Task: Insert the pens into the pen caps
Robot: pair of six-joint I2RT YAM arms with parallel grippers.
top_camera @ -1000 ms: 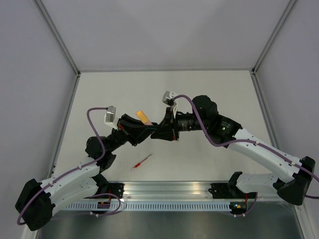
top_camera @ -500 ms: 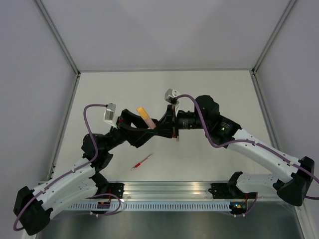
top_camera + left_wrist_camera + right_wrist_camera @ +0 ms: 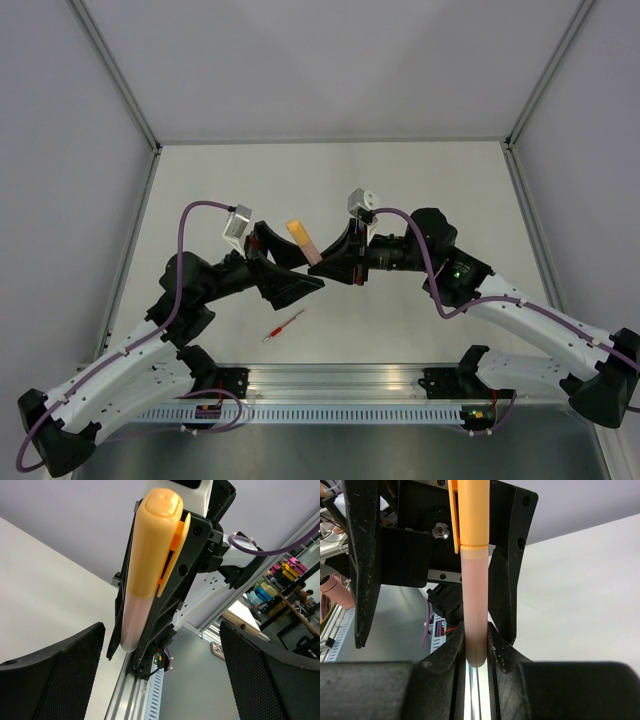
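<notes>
My right gripper [image 3: 333,262] is shut on the pale pink barrel of an orange pen [image 3: 311,252], held in the air above the table's middle. An orange pen cap [image 3: 295,229] sits on the barrel's far end. In the right wrist view the barrel [image 3: 474,605] is pinched between the pads of my right gripper [image 3: 476,650], with the cap [image 3: 470,510] above. My left gripper [image 3: 288,266] stands wide open around the pen without touching it; its fingers [image 3: 50,670] frame the capped pen [image 3: 150,555]. A slim red pen [image 3: 285,325] lies on the table.
An aluminium rail [image 3: 330,385] with the arm bases runs along the near edge. White walls with metal posts [image 3: 120,75] enclose the table on three sides.
My left gripper has opened wide and let go of the capped pen. Both grippers have drifted a little to the right, the pen staying in the right gripper.
</notes>
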